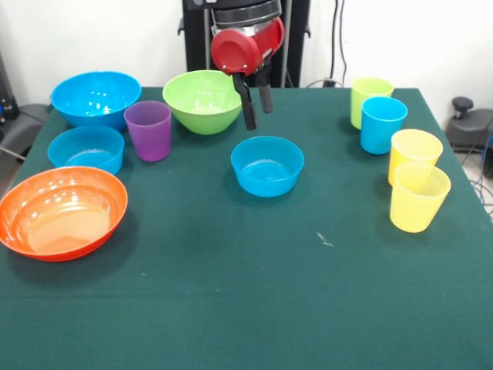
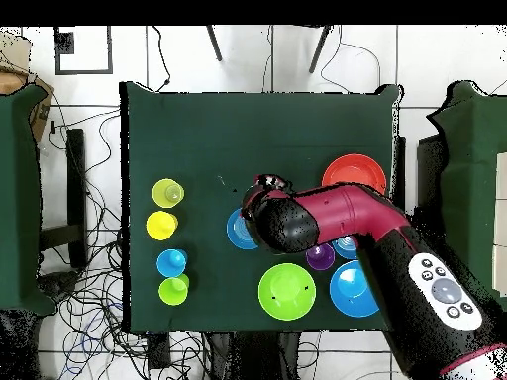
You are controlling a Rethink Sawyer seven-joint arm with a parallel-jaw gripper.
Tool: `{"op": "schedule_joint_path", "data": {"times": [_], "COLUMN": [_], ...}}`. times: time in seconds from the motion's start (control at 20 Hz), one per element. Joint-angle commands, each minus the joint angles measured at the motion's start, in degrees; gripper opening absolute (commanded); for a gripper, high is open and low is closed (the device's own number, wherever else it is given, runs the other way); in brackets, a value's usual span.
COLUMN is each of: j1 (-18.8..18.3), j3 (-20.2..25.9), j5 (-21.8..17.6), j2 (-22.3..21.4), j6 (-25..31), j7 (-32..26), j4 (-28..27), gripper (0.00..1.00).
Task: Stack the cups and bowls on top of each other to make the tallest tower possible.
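Observation:
My gripper hangs open and empty above the table, between the lime green bowl and a small blue bowl. The purple cup stands left of the green bowl. The large blue bowl, another small blue bowl and the wide orange bowl sit at the left. The lime green cup, blue cup and two yellow cups stand at the right. Everything stands apart; no tower is standing. In the overhead view my arm hides the gripper.
The green table has open cloth across its near half. A small white speck lies right of centre. In the overhead view the cups line the left side and the bowls sit at the right.

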Motion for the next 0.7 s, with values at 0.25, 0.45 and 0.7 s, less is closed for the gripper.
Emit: {"op": "schedule_joint_path", "data": {"times": [0.25,0.45,0.7], "j1": [4.1,6.9,7.9], "j3": [-7.9,-12.5,-15.4], "j5": [-2.4,-1.9,3.6], "j2": [-2.1,-3.3,-5.5], "j6": [-7.8,-11.4,-10.9], "j7": [12.7,18.2,23.5], "j4": [-0.5,-1.7,0.1], "gripper": [1.00,1.00,1.00]}}
